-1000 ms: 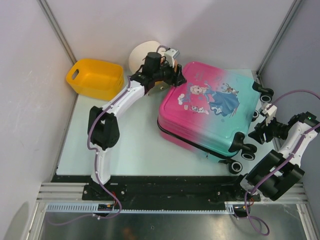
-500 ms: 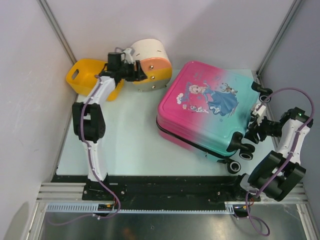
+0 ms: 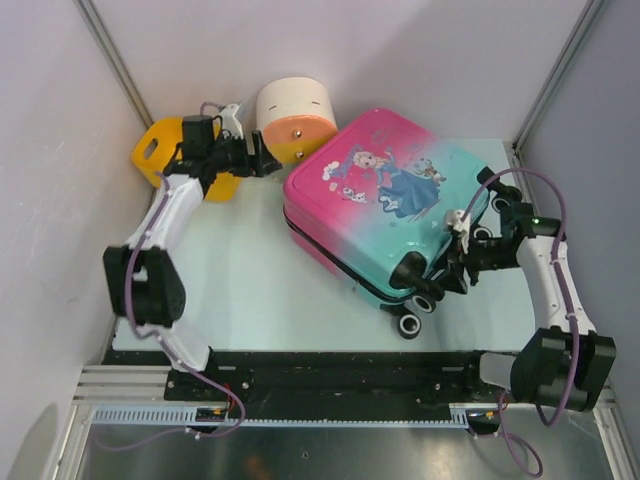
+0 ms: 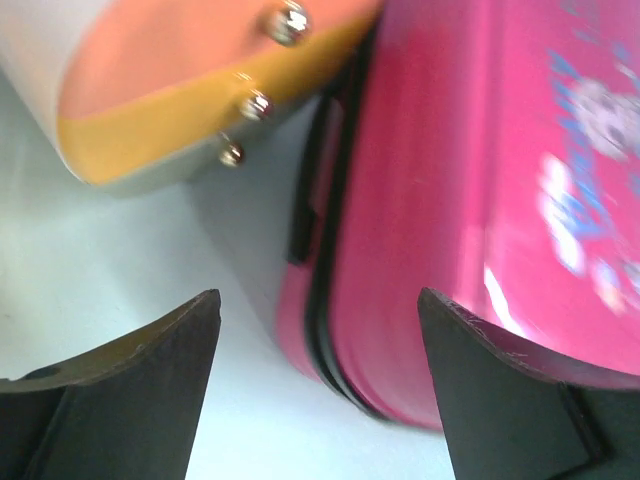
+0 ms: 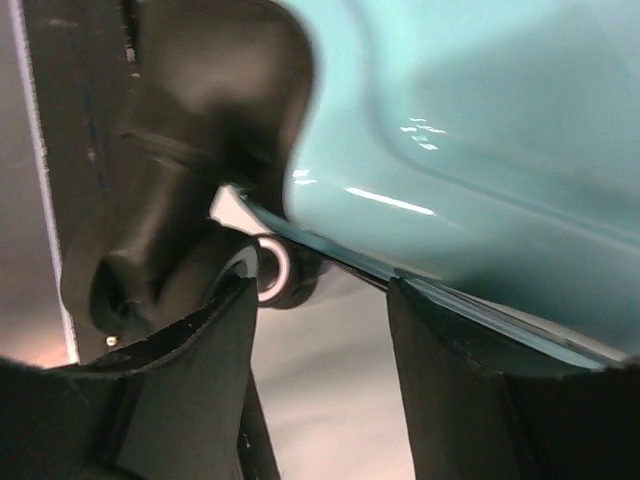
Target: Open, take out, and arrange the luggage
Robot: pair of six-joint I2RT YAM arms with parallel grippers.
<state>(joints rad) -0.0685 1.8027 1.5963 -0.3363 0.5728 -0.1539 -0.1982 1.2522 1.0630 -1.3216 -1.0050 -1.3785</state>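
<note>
The hard-shell children's suitcase (image 3: 390, 205) is laid flat on the table (image 3: 250, 290), right of centre, with its princess print facing up and its two halves closed together. Its pink end is turned to the far left and its teal end to the right, and its black wheels (image 3: 415, 295) are at the near right end. The pink end lies just beside the round drawer box (image 3: 295, 120); contact between them cannot be judged. A yellow basket (image 3: 160, 155) is placed left of that box. The left gripper (image 4: 318, 300) is held near the box with its fingers spread apart and nothing between them. The right gripper (image 5: 322, 285) is positioned at the wheel end, fingers likewise spread, a wheel and the teal shell just ahead of them.
</note>
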